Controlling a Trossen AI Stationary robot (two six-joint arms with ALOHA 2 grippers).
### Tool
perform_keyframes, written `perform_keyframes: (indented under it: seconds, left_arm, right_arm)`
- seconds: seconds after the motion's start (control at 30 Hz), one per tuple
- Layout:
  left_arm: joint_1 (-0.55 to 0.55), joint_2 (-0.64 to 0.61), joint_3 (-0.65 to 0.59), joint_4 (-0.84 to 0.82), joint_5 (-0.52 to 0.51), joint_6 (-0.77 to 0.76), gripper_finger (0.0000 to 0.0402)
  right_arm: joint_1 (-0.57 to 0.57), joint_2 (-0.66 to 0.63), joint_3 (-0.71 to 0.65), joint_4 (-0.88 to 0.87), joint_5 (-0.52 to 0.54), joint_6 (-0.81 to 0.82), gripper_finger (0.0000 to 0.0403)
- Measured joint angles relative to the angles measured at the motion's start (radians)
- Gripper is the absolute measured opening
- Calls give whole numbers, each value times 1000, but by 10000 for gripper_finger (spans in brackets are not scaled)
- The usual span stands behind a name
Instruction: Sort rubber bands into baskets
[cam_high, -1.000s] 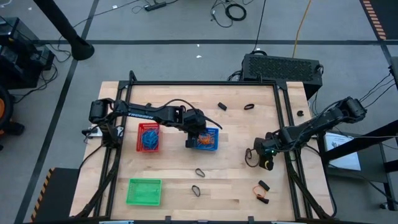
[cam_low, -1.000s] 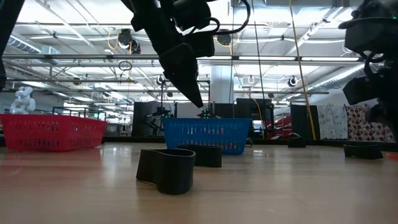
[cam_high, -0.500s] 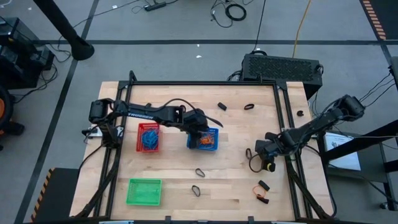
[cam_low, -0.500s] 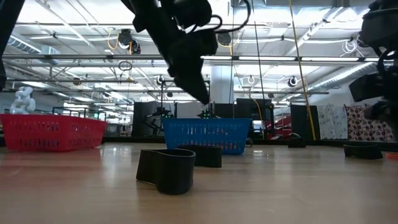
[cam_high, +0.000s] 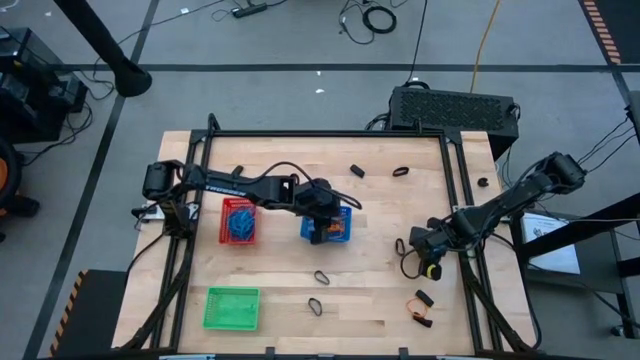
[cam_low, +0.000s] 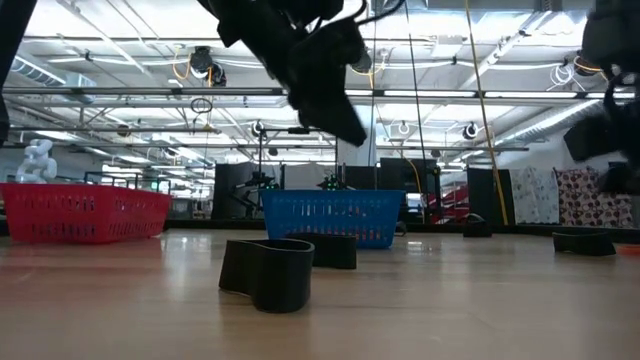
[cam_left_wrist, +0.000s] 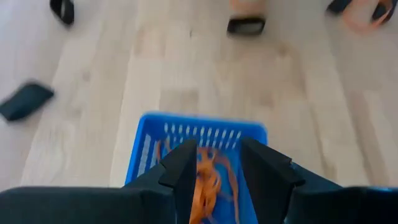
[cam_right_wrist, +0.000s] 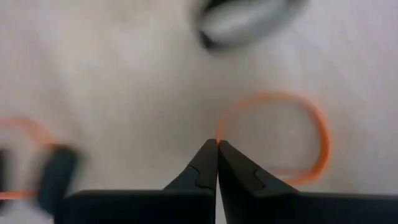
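Pale wood planks make up the tabletop (cam_high: 380, 300), framed by a dark metal rail and standing on a grey floor strewn with cables.

Three baskets of plastic mesh sit on its left half: a red basket (cam_high: 239, 220) holding blue bands, a blue basket (cam_high: 327, 224) just right of it holding a tangle of orange bands (cam_left_wrist: 208, 180), and a green basket (cam_high: 232, 308) alone near the front edge.

Loose rubber bands lie scattered. Two black bands (cam_high: 357, 171) rest near the far edge, two more (cam_high: 321, 277) in the front middle, one (cam_high: 482, 183) beyond the right rail. Near the front right corner an orange band (cam_high: 424, 318) lies beside a short black one. From table height the black bands (cam_low: 268, 271) look like wide, flat, floppy strips standing on edge.

Wide bare wood lies between the blue basket and the right arm, and along the front between the green basket and the bands.

Over the blue basket hangs the left end effector (cam_left_wrist: 214, 165), fingers (cam_left_wrist: 179, 171) parted and empty above the orange tangle.

Low by the right edge, the right end effector (cam_right_wrist: 217, 149) has its tips pinched together on the rim of a thin round orange loop (cam_right_wrist: 314, 124) that lies flat on the wood; whether it truly grips the loop I cannot tell.
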Motion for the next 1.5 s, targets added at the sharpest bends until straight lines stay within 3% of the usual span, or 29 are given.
perform_keyframes:
  seconds: [0.33, 0.57, 0.7, 1.13, 1.5]
  left_arm:
    - [-21, 0, 0, 301, 4, 1, 130]
    - [-42, 63, 2, 575, 150, 144, 130]
    - [-46, 114, 0, 670, 239, 86, 130]
    - [-26, 173, 0, 769, 384, 25, 130]
    - [4, 173, 0, 735, 457, 25, 130]
  right_arm:
    - [-2, -8, 184, 18, 20, 0, 1]
    - [-13, -9, 235, 244, 117, -38, 0]
    - [-42, -9, 235, 372, 126, -70, 0]
    - [-174, -9, 236, 535, 113, -136, 0]
    - [-221, -10, 236, 532, -16, -133, 0]
